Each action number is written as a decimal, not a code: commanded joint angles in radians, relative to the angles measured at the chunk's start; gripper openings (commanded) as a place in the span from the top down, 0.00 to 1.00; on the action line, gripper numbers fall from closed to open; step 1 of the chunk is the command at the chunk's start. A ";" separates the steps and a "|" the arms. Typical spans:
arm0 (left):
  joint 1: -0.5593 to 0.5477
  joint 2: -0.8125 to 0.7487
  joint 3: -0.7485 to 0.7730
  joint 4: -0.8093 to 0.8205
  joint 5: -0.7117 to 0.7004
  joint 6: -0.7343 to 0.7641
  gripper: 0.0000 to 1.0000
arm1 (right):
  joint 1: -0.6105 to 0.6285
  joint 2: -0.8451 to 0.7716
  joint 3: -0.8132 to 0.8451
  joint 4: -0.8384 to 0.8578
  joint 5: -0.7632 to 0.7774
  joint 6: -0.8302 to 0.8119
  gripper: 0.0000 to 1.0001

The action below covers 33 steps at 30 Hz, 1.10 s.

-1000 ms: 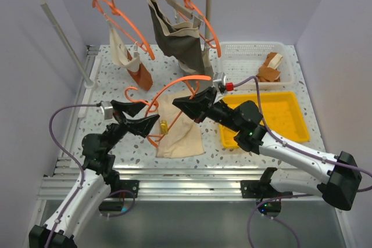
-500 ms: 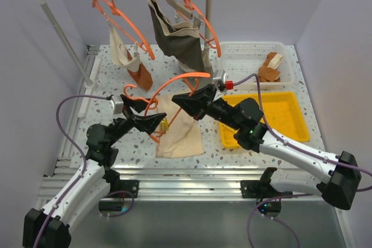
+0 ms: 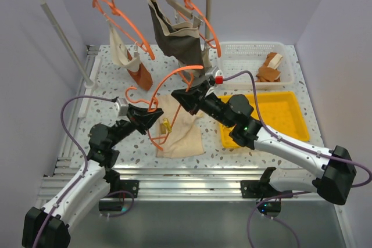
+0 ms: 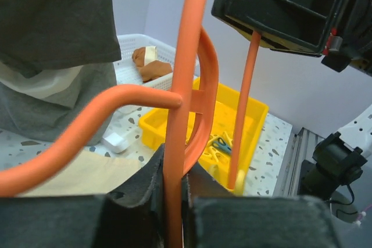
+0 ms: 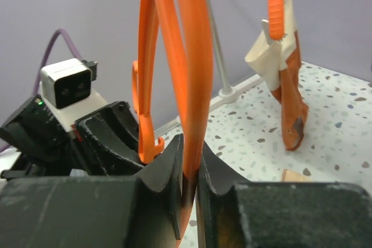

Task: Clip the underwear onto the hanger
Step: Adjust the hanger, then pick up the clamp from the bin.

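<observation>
orange hanger [image 4: 186, 56] tilted aloft, cream underwear [image 3: 183, 132] flat

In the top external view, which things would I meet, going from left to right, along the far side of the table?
rack's left post → hanging cream cloth → dark grey garment → white basket

No text, label, brand, number or sign can be read anywhere.
</observation>
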 commanded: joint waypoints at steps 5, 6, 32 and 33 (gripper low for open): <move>-0.005 -0.011 -0.026 -0.003 -0.020 -0.004 1.00 | -0.006 -0.027 0.030 -0.088 0.176 -0.124 0.62; -0.005 -0.014 -0.029 -0.003 -0.023 -0.004 1.00 | -0.006 -0.030 0.029 -0.096 0.186 -0.136 0.54; -0.005 -0.058 -0.017 -0.185 -0.236 0.057 1.00 | -0.148 -0.238 -0.206 -0.465 0.723 -0.075 0.11; -0.005 -0.054 -0.018 -0.184 -0.227 0.056 1.00 | -0.185 -0.203 -0.166 -0.496 0.726 -0.057 0.12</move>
